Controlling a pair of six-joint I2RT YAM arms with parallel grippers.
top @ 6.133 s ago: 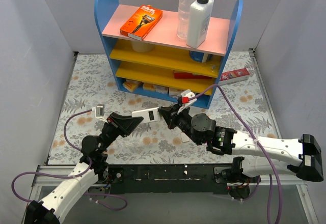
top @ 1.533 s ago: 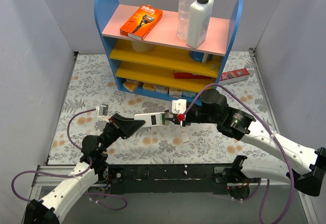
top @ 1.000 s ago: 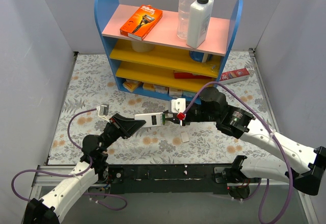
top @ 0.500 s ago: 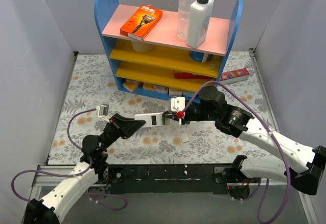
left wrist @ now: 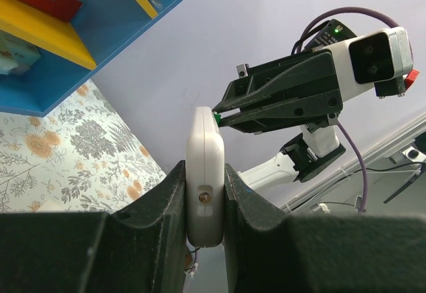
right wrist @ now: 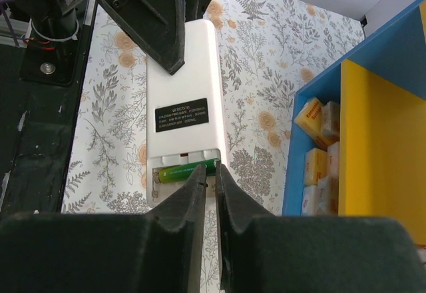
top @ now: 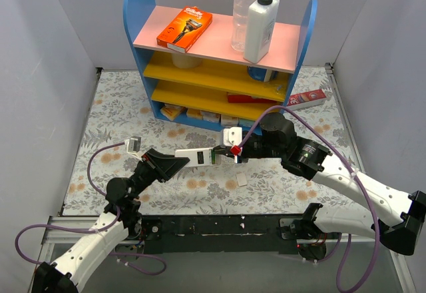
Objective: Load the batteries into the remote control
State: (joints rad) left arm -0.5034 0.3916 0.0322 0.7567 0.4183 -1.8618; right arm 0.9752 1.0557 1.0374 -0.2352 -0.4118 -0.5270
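My left gripper (top: 178,160) is shut on the remote control (top: 197,155) and holds it above the table, black-labelled white back up. In the left wrist view the remote (left wrist: 203,173) stands edge-on between my jaws (left wrist: 204,196). Its battery bay is open in the right wrist view (right wrist: 181,86). One green battery (right wrist: 180,172) lies in the bay. My right gripper (right wrist: 212,173) has its jaws almost closed, tips resting on the battery's right end. In the top view the right gripper (top: 219,154) meets the remote's end. No other battery shows.
A small loose white plastic piece (top: 241,180) lies on the floral table below the remote. The blue shelf unit (top: 219,60) with bottles and boxes stands behind. A red-and-white carton (top: 306,98) lies at its right foot.
Six seconds ago my right arm already reached in from the right; its gripper has turned since. Over the last second its tips crept slightly left onto the remote's end.
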